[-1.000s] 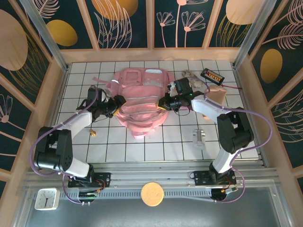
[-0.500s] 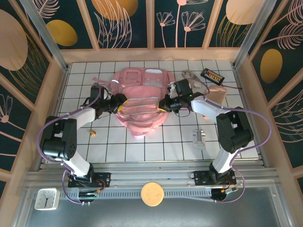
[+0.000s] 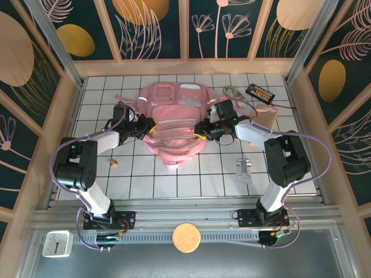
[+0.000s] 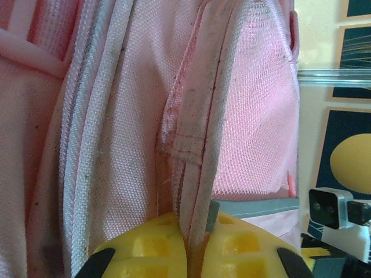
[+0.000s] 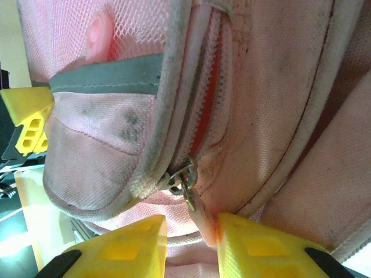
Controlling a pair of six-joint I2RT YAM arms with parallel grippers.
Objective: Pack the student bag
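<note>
The student bag [image 3: 174,124], a large soft pink backpack, lies flat on the white tiled table between both arms. My left gripper [image 3: 149,124] is at its left side. In the left wrist view its yellow fingers [image 4: 145,249] are shut on a grubby piped edge of the bag [image 4: 197,145]. My right gripper [image 3: 200,128] is at the bag's right side. In the right wrist view it [image 5: 191,243] stands slightly open, and the pink zipper pull [image 5: 202,215] hangs in the gap, resting against the right finger [image 5: 261,249]. The zip [image 5: 208,98] above it is partly open.
A beige pouch [image 3: 264,113] and a black case with coloured pieces [image 3: 259,91] lie at the back right. A small white object [image 3: 243,168] sits right of the bag, and a small brown item [image 3: 114,163] sits to its left. Wooden walls ring the table.
My left gripper has moved in to the bag and shut on its piped edge. My right gripper has parted slightly, loosening its hold on the zipper pull.
</note>
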